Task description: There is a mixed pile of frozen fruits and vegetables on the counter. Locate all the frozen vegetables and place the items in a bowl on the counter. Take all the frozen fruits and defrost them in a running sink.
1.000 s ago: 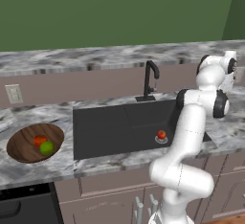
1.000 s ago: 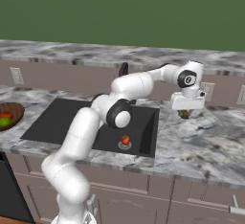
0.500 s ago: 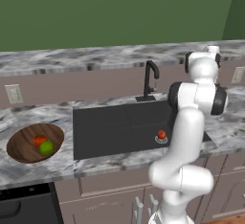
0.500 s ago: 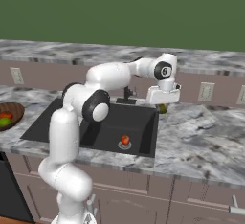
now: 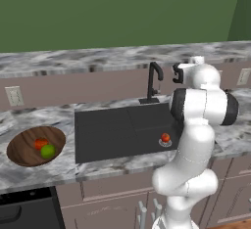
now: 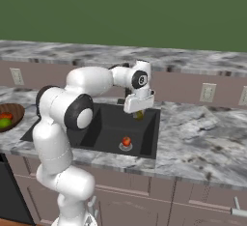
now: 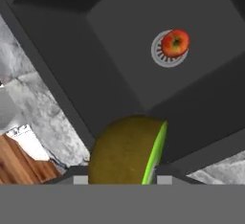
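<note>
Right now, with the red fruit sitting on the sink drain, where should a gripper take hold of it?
Across its widest middle, coming straight down: the red fruit is a round ball resting on the drain, with bare sink floor around. The gripper is shut on the green piece, so that goes first.

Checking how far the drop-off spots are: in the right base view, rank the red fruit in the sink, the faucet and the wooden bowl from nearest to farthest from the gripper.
From the gripper, shut on the green fruit piece above the sink:
1. Faucet: just left of the gripper, at the basin's back edge; close with the red fruit.
2. Red fruit: below, on the drain.
3. Wooden bowl: far left on the counter.
</note>
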### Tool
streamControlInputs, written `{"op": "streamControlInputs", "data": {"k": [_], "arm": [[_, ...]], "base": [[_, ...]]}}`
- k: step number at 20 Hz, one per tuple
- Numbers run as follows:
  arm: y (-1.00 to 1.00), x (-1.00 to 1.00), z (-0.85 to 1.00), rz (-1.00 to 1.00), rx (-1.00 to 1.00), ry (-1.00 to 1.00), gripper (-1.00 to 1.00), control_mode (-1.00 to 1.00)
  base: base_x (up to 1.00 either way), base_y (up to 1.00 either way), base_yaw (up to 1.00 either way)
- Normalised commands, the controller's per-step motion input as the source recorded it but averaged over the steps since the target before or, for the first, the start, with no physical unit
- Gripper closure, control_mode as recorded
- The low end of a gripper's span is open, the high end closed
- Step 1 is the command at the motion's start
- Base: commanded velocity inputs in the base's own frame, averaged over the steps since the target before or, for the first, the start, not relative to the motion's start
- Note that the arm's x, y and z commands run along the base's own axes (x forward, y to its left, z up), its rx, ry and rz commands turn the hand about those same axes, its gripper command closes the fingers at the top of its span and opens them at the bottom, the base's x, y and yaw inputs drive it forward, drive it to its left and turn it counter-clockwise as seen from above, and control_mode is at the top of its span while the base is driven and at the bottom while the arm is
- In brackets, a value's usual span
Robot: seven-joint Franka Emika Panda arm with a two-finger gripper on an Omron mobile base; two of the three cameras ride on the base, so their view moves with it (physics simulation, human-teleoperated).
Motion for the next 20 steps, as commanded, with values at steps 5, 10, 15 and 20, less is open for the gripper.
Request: {"op": "streamControlInputs", "data": {"k": [5, 10, 15, 20], "arm": [[0.8, 0.26, -0.5, 0.11, 0.03, 0.0, 1.0, -1.0], [0.47, 0.41, -0.47, 0.04, 0.0, 0.0, 1.0, -1.0], [0.05, 0.37, -0.52, -0.01, 0.0, 0.0, 1.0, -1.0], [-0.02, 0.27, -0.63, -0.06, 0.02, -0.03, 1.0, -1.0]], "base": [[0.0, 0.0, 0.0], [0.0, 0.0, 0.0], [0.0, 0.0, 0.0], [0.0, 0.0, 0.0]]}}
